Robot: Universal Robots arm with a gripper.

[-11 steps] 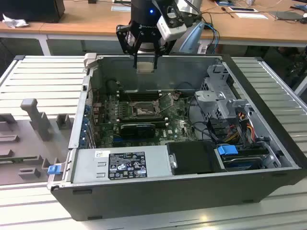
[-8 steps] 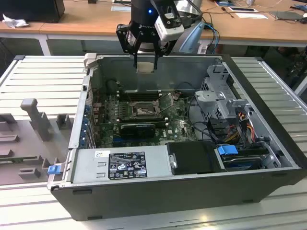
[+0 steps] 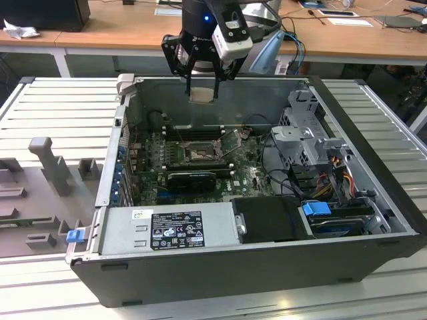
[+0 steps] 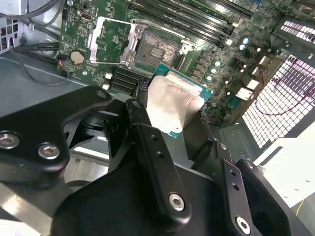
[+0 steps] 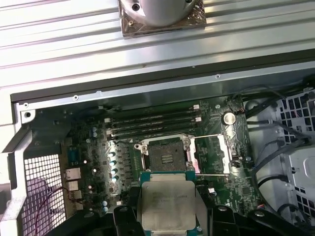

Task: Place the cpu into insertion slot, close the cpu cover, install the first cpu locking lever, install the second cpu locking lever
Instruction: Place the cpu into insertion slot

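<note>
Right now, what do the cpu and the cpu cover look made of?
The cpu, held by the gripper: dull pale silvery metal top, smudged, over a green edge, likely circuit-board laminate. The cpu cover, open beside the insertion slot: thin sheet metal, probably steel, with grey sheen.
</note>
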